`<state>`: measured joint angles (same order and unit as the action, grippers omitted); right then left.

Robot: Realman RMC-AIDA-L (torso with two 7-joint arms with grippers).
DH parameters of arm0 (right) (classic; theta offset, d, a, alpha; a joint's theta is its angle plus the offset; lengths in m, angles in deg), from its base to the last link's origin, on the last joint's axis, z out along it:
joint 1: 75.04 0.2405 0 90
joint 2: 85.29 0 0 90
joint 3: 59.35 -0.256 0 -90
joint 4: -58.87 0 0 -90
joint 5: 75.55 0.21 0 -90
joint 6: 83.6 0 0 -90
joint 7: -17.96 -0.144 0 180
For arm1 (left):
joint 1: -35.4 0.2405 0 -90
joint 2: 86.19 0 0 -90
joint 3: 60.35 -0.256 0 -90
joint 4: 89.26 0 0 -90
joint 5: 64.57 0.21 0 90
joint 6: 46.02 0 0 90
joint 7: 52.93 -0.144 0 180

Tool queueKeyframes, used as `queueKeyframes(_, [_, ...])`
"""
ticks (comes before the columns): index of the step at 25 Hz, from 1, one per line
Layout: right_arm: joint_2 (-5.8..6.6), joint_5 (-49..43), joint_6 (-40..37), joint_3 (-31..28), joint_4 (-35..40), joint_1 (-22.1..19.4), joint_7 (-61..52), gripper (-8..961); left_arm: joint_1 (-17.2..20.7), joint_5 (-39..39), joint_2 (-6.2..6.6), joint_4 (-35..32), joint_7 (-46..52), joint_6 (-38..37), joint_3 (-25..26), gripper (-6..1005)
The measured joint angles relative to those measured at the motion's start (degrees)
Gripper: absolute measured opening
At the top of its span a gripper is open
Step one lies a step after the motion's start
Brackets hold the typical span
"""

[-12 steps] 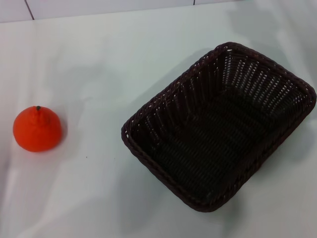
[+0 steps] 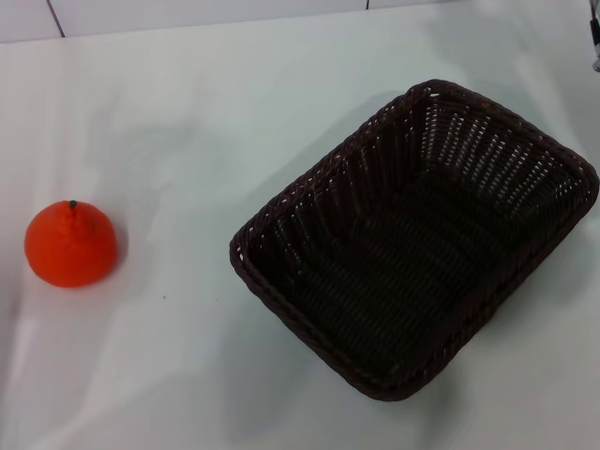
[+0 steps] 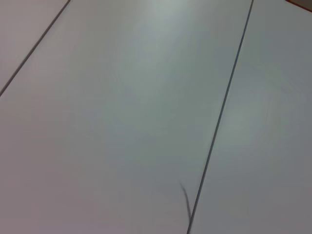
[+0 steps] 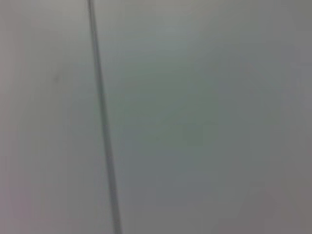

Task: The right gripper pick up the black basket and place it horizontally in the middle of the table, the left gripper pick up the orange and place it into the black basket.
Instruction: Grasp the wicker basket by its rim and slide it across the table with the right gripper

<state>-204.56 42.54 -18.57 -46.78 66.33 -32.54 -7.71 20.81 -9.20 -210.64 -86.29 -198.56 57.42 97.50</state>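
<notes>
Head view shows the table [image 2: 187, 131], white and glossy, as the largest thing in sight, with a seam line running across its far edge. One thing has changed in the last half second: a thin dark sliver with a pale strip, probably the right gripper [image 2: 595, 37], now pokes in at the far right edge of the view, where nothing showed before. I judge this to be the start of its approach toward the basket, so the first step of the task is only beginning. Too little of it shows to tell whether its fingers are spread or closed. The left gripper appears in no view; both wrist cameras look only at bare white surface crossed by dark seams.

Next in size, the black basket [image 2: 417, 239] sits right of centre, skewed diagonally with one corner pointing toward the far right. It has not shifted, so it has yet to be lifted and squared up. Its woven floor is bare, with nothing inside.

Smallest, the orange [image 2: 70, 244] rests stem up near the left edge, well apart from the basket and unmoved.
</notes>
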Motion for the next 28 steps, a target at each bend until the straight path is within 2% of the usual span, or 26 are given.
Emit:
queueKeyframes(3, [0.82, -4.7, -4.0, 7.9, 5.2, 0.0, -12.3, 791, 0.0, 0.0, 0.04, 0.0, 0.0, -0.2, 0.0, 929])
queueKeyframes(5, [1.99, -11.3, -6.9, 15.4, 11.5, -0.5, -25.5, 791, -0.1, 0.0, 0.1, 0.0, -0.1, -0.3, 0.0, 927])
queueKeyframes(7, [4.15, -21.2, -7.9, 22.7, 18.3, -1.2, -43.0, 790, -0.2, 0.0, 0.15, 0.0, -0.1, -0.3, 0.0, 926])
queueKeyframes(9, [7.2, -31.9, -5.2, 28.5, 24.8, -1.5, -61.6, 790, -0.3, 0.0, 0.23, 0.2, -0.2, -0.5, 0.0, 924])
queueKeyframes(10, [8.23, -35.7, -3.4, 29.7, 26.8, -1.4, -67.2, 790, -0.3, 0.0, 0.26, 0.3, -0.2, -0.6, 0.0, 924])
queueKeyframes(12, [11.07, -45.7, 2.4, 31.6, 31.8, -0.8, -80.6, 790, -0.5, 0.0, 0.27, 0.4, -0.2, -0.9, 0.0, 922])
queueKeyframes(14, [12.91, -54.5, 8.6, 31.5, 35.9, 0.3, -88.9, 790, -0.6, 0.0, 0.26, 0.5, -0.2, -1.1, 0.0, 921])
queueKeyframes(15, [13.45, -58.5, 12.0, 31.1, 37.9, 0.9, -91.9, 790, -0.6, 0.0, 0.26, 0.5, -0.3, -1.2, 0.1, 920])
queueKeyframes(17, [14.1, -64.9, 18.3, 30.2, 41.6, 1.9, -95.4, 790, -0.7, 0.0, 0.27, 0.6, -0.3, -1.5, 0.5, 918])
queueKeyframes(21, [14.34, -74.0, 29.7, 27.9, 47.2, 3.8, -97.6, 790, -0.8, 0.0, 0.35, 0.8, -0.3, -1.9, 1.2, 915])
queueKeyframes(24, [14.13, -79.4, 33.6, 27.7, 49.1, 4.7, -98.9, 790, -0.8, 0.0, 0.35, 1.4, -0.3, -1.7, 1.3, 913])
queueKeyframes(28, [13.69, -86.2, 35.2, 28.0, 49.2, 5.7, -99.6, 790, -0.8, 0.0, 0.35, 1.7, -0.2, -1.4, 1.3, 902])
